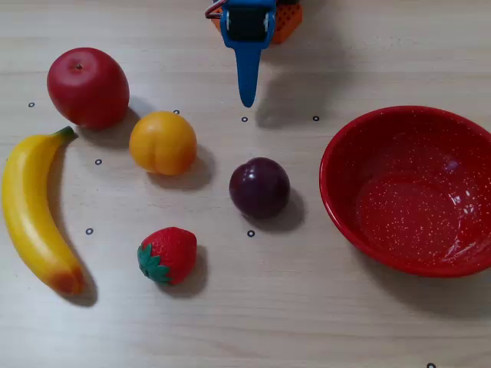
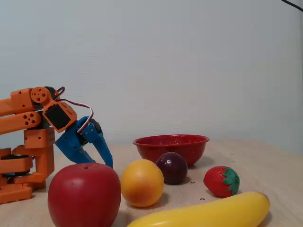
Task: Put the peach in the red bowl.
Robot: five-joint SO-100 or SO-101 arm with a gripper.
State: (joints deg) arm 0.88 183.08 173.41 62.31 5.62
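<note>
The peach (image 1: 163,142) (image 2: 142,183), a smooth yellow-orange ball, rests on the wooden table left of centre in the overhead view. At the right edge of that view stands the glossy, white-speckled red bowl (image 1: 334,184) (image 2: 170,147), with nothing in it. My blue gripper (image 1: 247,100) (image 2: 109,164) hangs near the table's far edge, its fingers apart and holding nothing. It points down toward the table, above and to the right of the peach in the overhead view, well apart from it.
A red apple (image 1: 87,87) (image 2: 84,195) sits just beyond the peach, and a banana (image 1: 31,207) (image 2: 203,213) lies along the left. A dark plum (image 1: 259,188) (image 2: 172,167) is between peach and bowl. A strawberry (image 1: 167,255) (image 2: 221,181) lies nearer the front.
</note>
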